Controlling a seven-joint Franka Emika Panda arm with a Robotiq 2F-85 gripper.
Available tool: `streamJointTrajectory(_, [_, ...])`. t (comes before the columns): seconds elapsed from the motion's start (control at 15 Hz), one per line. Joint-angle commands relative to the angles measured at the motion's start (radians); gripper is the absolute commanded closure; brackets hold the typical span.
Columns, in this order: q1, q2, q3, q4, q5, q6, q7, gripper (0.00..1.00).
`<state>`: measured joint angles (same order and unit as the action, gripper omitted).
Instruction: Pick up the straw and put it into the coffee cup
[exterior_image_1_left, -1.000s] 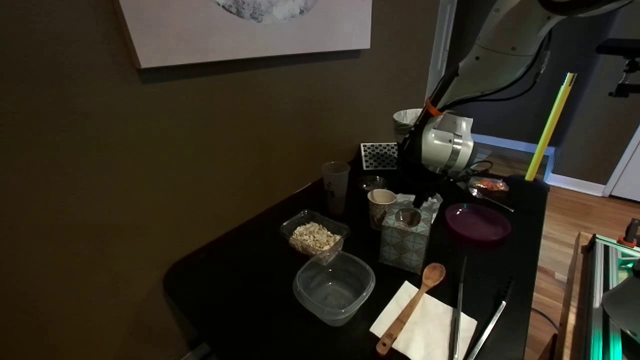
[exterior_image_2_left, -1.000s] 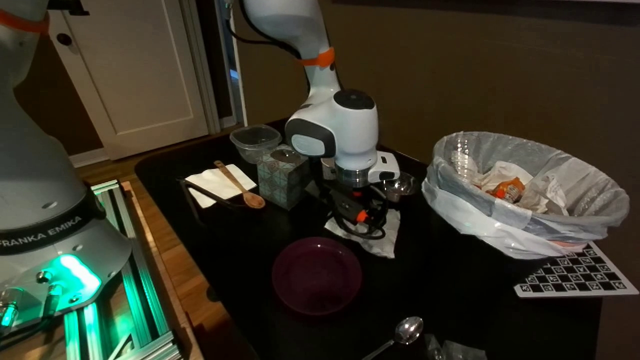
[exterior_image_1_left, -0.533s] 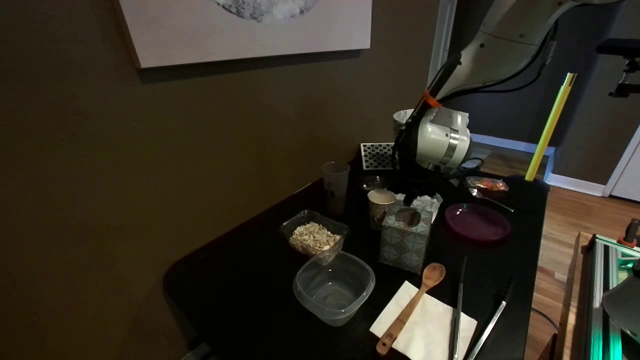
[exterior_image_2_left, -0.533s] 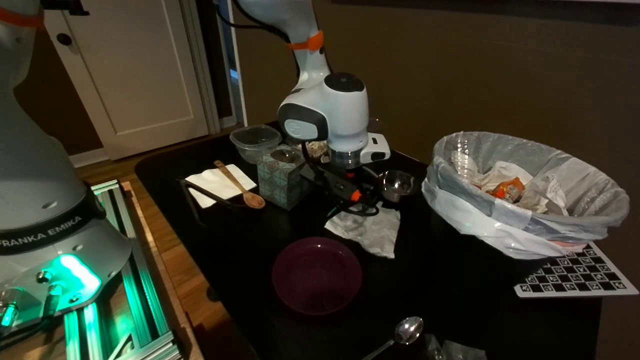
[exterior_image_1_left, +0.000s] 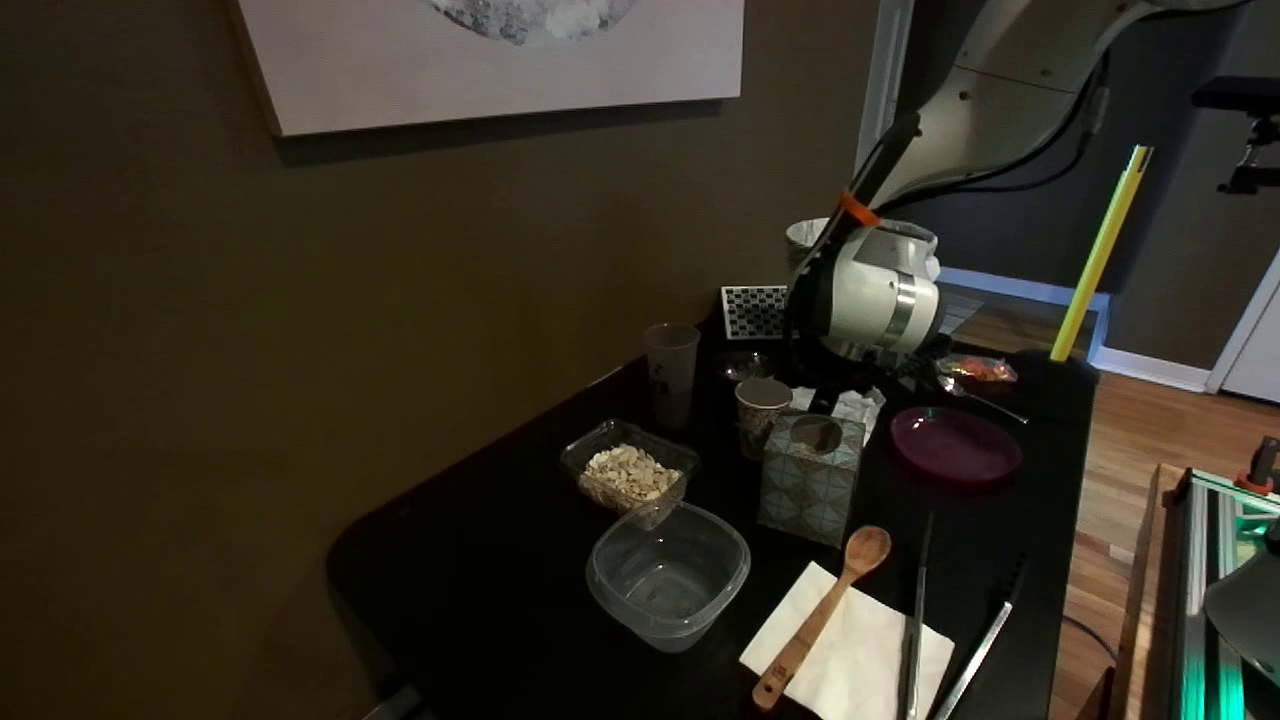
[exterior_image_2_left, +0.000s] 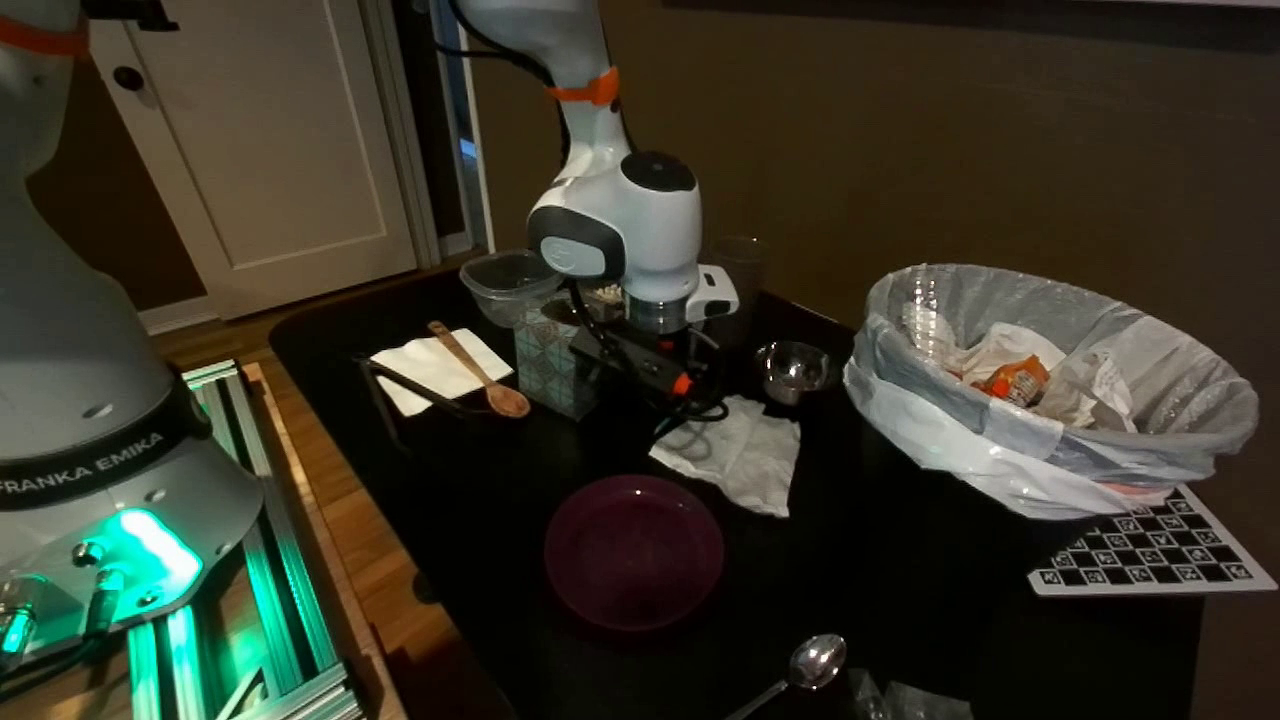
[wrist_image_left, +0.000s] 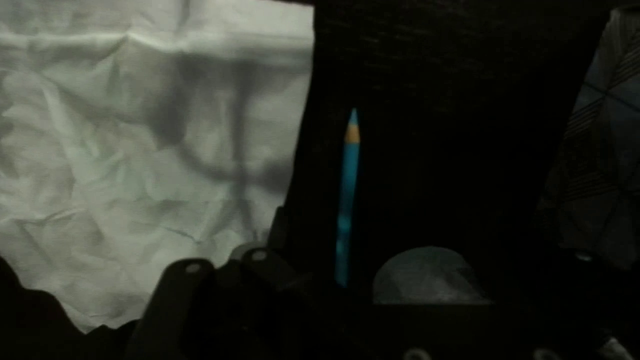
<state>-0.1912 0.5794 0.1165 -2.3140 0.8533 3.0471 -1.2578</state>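
Observation:
A slim blue pencil (wrist_image_left: 348, 195) with a sharpened tip lies on the dark table in the wrist view; no straw shows. Its teal tip (exterior_image_2_left: 663, 425) shows faintly beside the crumpled napkin in an exterior view. The coffee cup (exterior_image_1_left: 762, 415), small, white and patterned, stands beside the tissue box; in an exterior view the arm hides it. My gripper (wrist_image_left: 422, 220) is open and low, fingers spread, with the pencil between them nearer the left finger. The right finger is mostly dark. A pale half-round shape at the bottom of the wrist view may be the cup; I cannot tell.
The tissue box (exterior_image_1_left: 812, 490) stands close to the gripper, right in the wrist view (wrist_image_left: 600, 150). The napkin (exterior_image_2_left: 745, 460) lies opposite. A tall translucent cup (exterior_image_1_left: 672, 375), small glass bowl (exterior_image_2_left: 793, 370), purple plate (exterior_image_2_left: 634, 555) and lined bin (exterior_image_2_left: 1000, 470) are around.
The arm has shifted left in both exterior views, toward the tissue box and slightly up in one. More of the napkin and glass bowl shows. The objects have not moved.

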Motion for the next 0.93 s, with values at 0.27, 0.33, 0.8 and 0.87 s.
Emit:
streamJointTrajectory(0.27, [-0.045,0.037,0.045,-0.007,0.008,0.045,-0.089,0.21])
streamJointTrajectory(0.33, [-0.045,0.042,0.043,-0.005,0.008,0.052,-0.092,0.34])
streamJointTrajectory(0.8, [-0.063,0.059,0.056,-0.003,0.006,0.097,-0.103,0.47])
streamJointTrajectory(0.87, [-0.065,0.060,0.057,-0.002,0.007,0.105,-0.102,0.49])
